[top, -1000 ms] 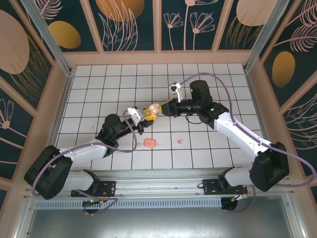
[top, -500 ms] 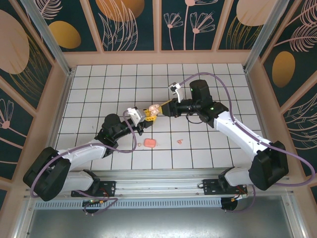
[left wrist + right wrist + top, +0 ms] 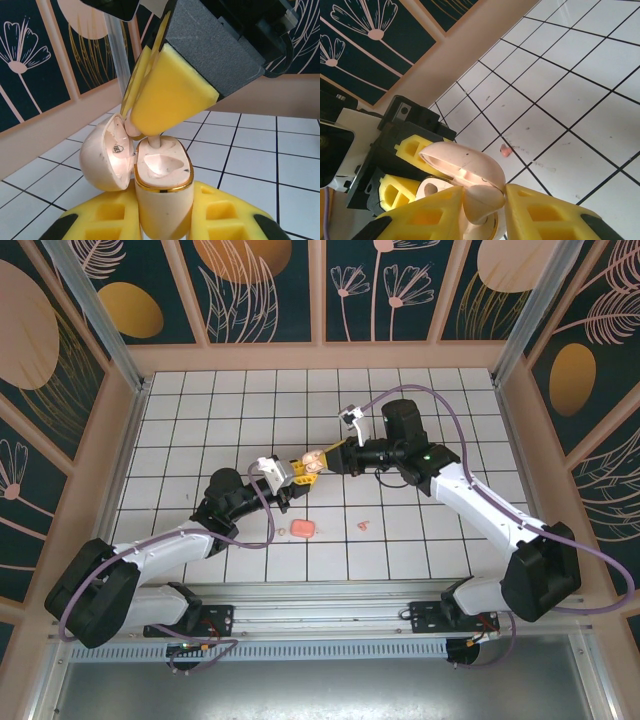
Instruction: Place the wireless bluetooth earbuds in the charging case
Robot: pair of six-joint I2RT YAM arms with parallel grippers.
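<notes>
Cream, gold-rimmed charging case (image 3: 162,172), lid hinged open, clamped upright in left gripper (image 3: 162,222). Above it, right gripper (image 3: 325,460) angled down, pinching earbud (image 3: 482,197) at the case's socket.

Left tool (image 3: 162,220) is clamping the charging case (image 3: 162,175) upright between its yellow fingers (image 3: 107,222), with the lid (image 3: 107,155) hanging open to the left. Right tool (image 3: 137,117) is sitting directly above, its yellow pads (image 3: 172,95) pinching an earbud (image 3: 132,127). The earbud's stem is dipping into the far end of the case's well. White-tiled bench (image 3: 260,160) is lying behind.
</notes>
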